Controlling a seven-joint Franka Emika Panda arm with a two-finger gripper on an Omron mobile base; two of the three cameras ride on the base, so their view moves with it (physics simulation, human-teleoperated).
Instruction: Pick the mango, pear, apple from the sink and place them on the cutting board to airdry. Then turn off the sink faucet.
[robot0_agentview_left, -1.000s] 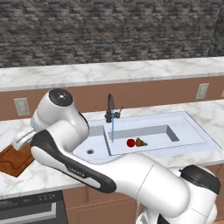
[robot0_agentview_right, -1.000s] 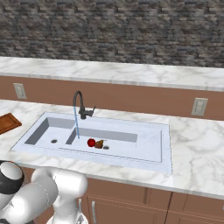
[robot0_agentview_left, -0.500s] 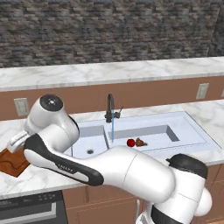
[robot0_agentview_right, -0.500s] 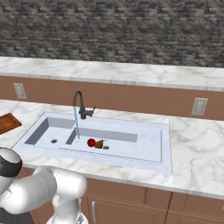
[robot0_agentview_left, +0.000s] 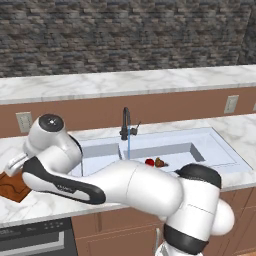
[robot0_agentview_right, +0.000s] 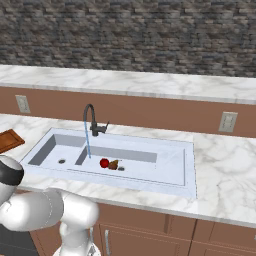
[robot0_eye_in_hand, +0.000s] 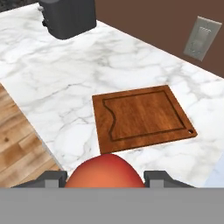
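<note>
Both base views overlook the sink (robot0_agentview_left: 210, 145); hand view looks down over the cutting board (robot0_eye_in_hand: 144, 116).

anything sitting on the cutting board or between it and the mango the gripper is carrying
Nothing visible. In the hand view the cutting board lies bare on the marble counter, and the mango held in the gripper has open counter between it and the board.

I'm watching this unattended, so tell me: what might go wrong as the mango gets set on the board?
The gripper holds the mango above the counter's edge, short of the cutting board; released now, it might miss and roll to the floor. On the flat board the rounded fruit may also roll off. Water runs from the sink faucet with the apple and pear waiting.
</note>
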